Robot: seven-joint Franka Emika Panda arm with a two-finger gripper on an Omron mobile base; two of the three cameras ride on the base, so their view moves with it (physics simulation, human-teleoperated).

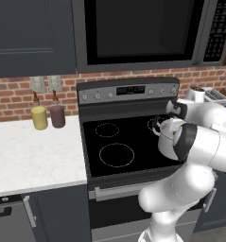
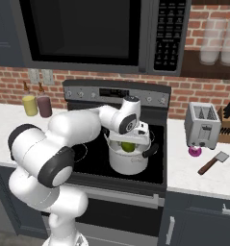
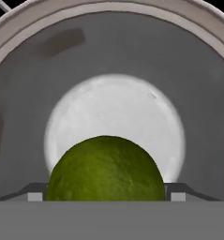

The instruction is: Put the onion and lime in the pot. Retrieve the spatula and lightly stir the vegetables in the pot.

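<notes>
My gripper (image 2: 129,142) hangs over the steel pot (image 2: 127,166) on the stove's right front burner, shut on the green lime (image 2: 128,147) at the pot's mouth. In the hand view the lime (image 3: 106,168) fills the space between both fingertips (image 3: 36,194) above the pot's (image 3: 33,93) bare bottom. The purple onion (image 2: 194,152) lies on the right counter in front of the toaster. The spatula (image 2: 212,163) lies flat on the same counter, to the right of the onion. In the left base view my arm covers most of the pot.
A silver toaster (image 2: 203,125) and a knife block (image 2: 229,120) stand on the right counter. A yellow bottle (image 1: 39,116) and a maroon bottle (image 1: 57,115) stand on the left counter. The microwave (image 1: 138,30) hangs over the black stovetop (image 1: 117,142).
</notes>
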